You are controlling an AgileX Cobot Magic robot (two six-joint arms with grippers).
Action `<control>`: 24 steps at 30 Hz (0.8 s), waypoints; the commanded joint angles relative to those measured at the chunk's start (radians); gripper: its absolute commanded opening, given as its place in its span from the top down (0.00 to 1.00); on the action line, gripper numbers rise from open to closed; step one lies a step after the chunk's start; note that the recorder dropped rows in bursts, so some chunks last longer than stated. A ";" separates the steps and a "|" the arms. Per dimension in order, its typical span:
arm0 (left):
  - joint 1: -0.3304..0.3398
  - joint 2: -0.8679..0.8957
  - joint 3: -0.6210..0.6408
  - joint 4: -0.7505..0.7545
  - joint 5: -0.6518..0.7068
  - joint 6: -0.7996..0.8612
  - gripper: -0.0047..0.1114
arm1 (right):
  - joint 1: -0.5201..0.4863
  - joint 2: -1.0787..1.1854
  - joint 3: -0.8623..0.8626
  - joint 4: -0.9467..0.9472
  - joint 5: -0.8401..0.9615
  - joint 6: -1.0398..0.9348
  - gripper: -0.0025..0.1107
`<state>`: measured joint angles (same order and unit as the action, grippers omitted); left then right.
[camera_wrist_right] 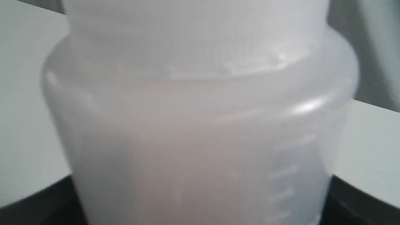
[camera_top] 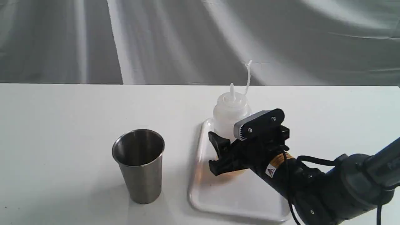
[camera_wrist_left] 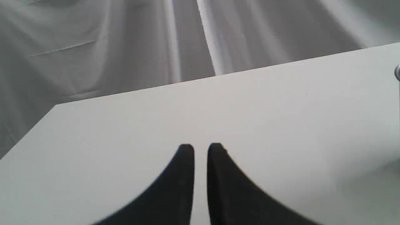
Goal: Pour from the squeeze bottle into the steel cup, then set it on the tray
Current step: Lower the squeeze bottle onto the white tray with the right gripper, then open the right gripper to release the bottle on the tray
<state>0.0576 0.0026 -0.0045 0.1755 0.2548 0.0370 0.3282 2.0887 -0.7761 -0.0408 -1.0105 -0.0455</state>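
Note:
The squeeze bottle is held upright just above the white tray, nozzle up, cap strap curling above it, amber liquid low at its base. My right gripper reaches in from the right and is shut on the bottle's lower body. In the right wrist view the bottle fills the frame, with dark fingers pressed to its sides. The steel cup stands upright on the table left of the tray. My left gripper hangs over bare table, jaws nearly together with nothing between them.
The white table runs back to a grey draped cloth. A sliver of the cup's rim shows at the edge of the left wrist view. The tray lies near the table's front edge.

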 commanded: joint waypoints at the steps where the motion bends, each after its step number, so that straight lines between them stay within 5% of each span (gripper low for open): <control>1: 0.002 -0.003 0.004 0.000 -0.012 -0.008 0.89 | -0.003 0.005 0.000 -0.008 -0.026 -0.003 0.98; 24: 0.002 -0.003 0.004 0.000 -0.012 -0.007 0.89 | -0.003 0.033 0.047 -0.030 -0.056 0.053 0.98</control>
<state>0.0576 0.0026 -0.0045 0.1755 0.2548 0.0370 0.3282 2.1236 -0.7419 -0.0570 -1.0704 0.0000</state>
